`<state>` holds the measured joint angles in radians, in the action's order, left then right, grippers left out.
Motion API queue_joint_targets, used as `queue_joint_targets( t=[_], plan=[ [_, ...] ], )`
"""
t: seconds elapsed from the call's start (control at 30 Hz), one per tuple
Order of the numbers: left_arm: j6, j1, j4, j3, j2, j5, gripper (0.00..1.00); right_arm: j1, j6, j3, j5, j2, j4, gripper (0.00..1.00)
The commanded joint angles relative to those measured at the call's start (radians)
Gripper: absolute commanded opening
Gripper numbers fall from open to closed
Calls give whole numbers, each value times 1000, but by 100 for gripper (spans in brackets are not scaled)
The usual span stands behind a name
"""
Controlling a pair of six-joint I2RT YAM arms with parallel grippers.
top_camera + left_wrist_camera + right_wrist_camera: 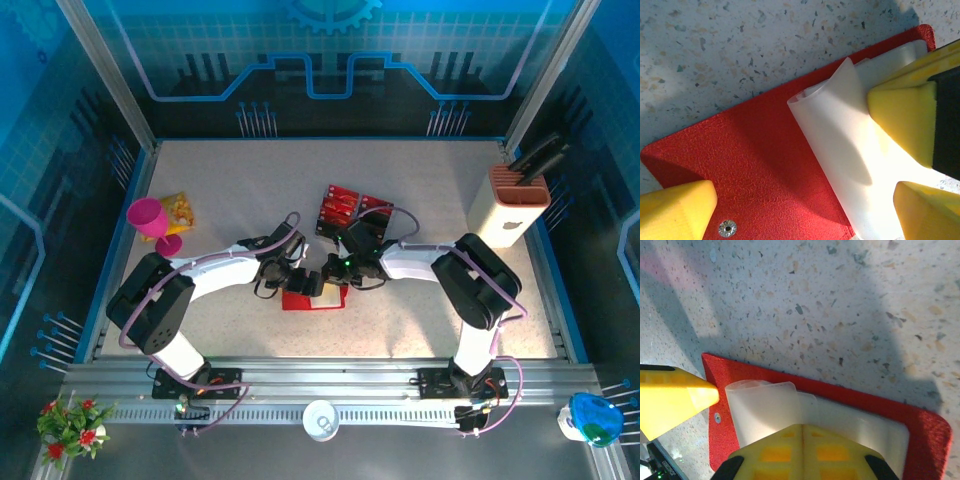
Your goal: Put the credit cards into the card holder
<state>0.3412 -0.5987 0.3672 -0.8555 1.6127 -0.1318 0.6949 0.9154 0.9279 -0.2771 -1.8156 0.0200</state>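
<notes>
Card holder (760, 165): red, fine pebbled grain, 1 silver snap stud (727, 228), milky translucent sleeves (840, 150). Credit cards (345, 207): red with black parts. Table (230, 180): pale beige, speckled with dark flecks. Left gripper (800, 220): yellow fingers. Right gripper (802, 432): yellow with black parts. 2 arms (215, 275): white and black, purple cables. Goblet (150, 220): magenta. Packet (180, 208): yellow with orange print. Slotted block (515, 210): cream, brown top. Flowers (70, 420): red, green leaves. Backdrop (320, 60): blue, circuit-line pattern.
</notes>
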Motion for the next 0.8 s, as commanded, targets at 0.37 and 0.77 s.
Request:
queue_joint_targets(
  t=[0.37, 0.77],
  plan=[
    [-21, -19, 16, 30, 111, -2, 73, -3, 96, -8, -35, 16, -82, 10],
    [-31, -19, 13, 24, 130, -8, 68, -33, 91, -43, -1, 80, -58, 41]
  ],
)
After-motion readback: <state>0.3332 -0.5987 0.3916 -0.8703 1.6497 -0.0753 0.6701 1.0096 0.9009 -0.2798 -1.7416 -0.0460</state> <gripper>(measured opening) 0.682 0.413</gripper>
